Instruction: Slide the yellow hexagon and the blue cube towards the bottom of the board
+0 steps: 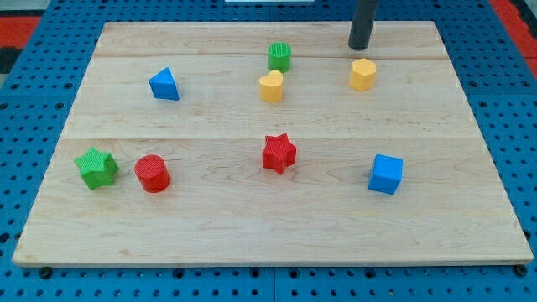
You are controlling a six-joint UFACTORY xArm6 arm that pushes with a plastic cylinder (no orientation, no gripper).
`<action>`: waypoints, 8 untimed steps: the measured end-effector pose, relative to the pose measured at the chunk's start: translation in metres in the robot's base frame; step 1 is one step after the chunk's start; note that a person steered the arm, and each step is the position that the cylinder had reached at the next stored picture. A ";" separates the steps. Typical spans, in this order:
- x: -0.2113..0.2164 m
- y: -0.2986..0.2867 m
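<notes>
**Tip standing just above the yellow hexagon**

We are holding my tip (359,47) near the view's top, just above the yellow hexagon (362,74) and apart from it; we are carrying no claw, only a bare rod, so nothing is being gripped. The blue cube (386,174) is sitting well below, toward the view's bottom right. A yellow heart-like block (271,85) and a green cylinder (280,56) are lying left of the hexagon on the wooden board (470,210)
</notes>
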State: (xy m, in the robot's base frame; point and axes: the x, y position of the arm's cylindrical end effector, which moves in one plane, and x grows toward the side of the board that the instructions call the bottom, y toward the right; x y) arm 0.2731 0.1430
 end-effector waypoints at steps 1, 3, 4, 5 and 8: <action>0.052 0.000; 0.093 0.000; 0.074 -0.007; 0.079 -0.040; 0.187 -0.022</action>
State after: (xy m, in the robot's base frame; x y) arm 0.4602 0.1208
